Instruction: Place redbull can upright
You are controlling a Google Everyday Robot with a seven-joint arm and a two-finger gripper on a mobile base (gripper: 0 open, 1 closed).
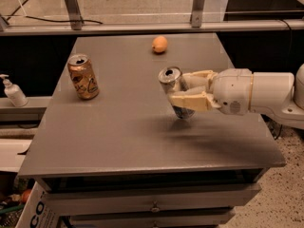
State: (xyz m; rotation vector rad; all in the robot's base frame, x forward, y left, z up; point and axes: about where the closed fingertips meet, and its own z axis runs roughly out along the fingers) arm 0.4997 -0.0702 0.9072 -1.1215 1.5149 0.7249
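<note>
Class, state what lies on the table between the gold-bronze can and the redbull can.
Nothing: the camera view shows only bare grey table between the gold-bronze can and the redbull can, which the pincer grips right of centre.

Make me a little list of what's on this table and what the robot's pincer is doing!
pincer: over the right side of the table, shut on the silver can
silver can: tilted, top leaning left, not upright yet
gold can: standing upright on the left side
orange: far side, by itself
table: gray, flat top
soap bottle: off the table, on the ledge to the left
</note>
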